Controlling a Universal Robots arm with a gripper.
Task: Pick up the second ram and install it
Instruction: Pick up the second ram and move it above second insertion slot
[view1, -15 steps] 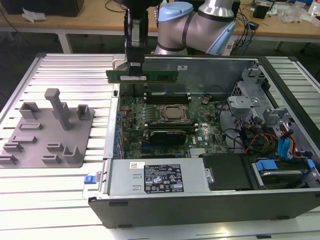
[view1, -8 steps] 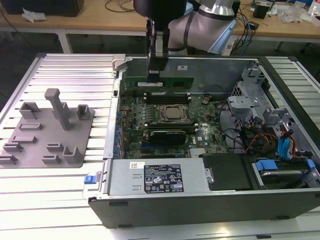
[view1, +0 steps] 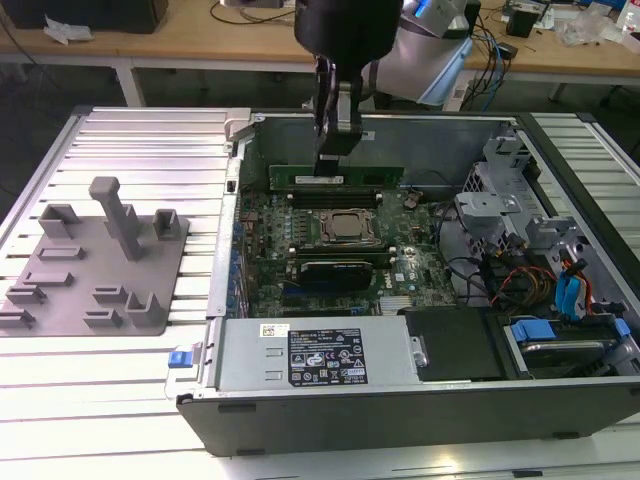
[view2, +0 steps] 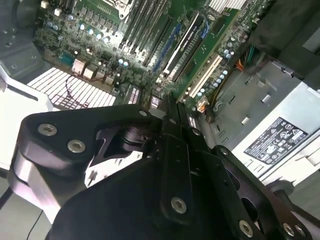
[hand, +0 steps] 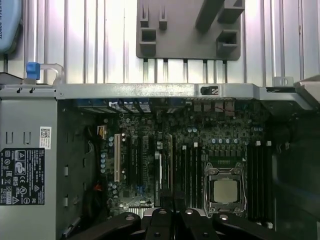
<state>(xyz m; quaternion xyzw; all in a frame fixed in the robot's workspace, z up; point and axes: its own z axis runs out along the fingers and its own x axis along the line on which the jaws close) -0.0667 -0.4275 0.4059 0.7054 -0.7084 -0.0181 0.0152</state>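
Observation:
The second ram (view1: 380, 177) is a long green stick standing on edge inside the open computer case, over the black slots (view1: 300, 197) on the far side of the processor socket (view1: 345, 228). My gripper (view1: 335, 158) comes down from above and is shut on the stick's middle. The stick is not seated in a slot but held above the slots. In both wrist views the black fingers (hand: 162, 220) (view2: 172, 130) point at the motherboard (hand: 150, 150) (view2: 150, 35), and the stick itself is hard to make out there.
A grey holder tray (view1: 90, 270) (hand: 187, 30) with upright posts lies on the slatted table on the exterior view's left. Inside the case are the power supply (view1: 320, 352), a black card (view1: 335, 270), loose cables (view1: 510, 280) and a blue-tabbed drive bay (view1: 560, 335).

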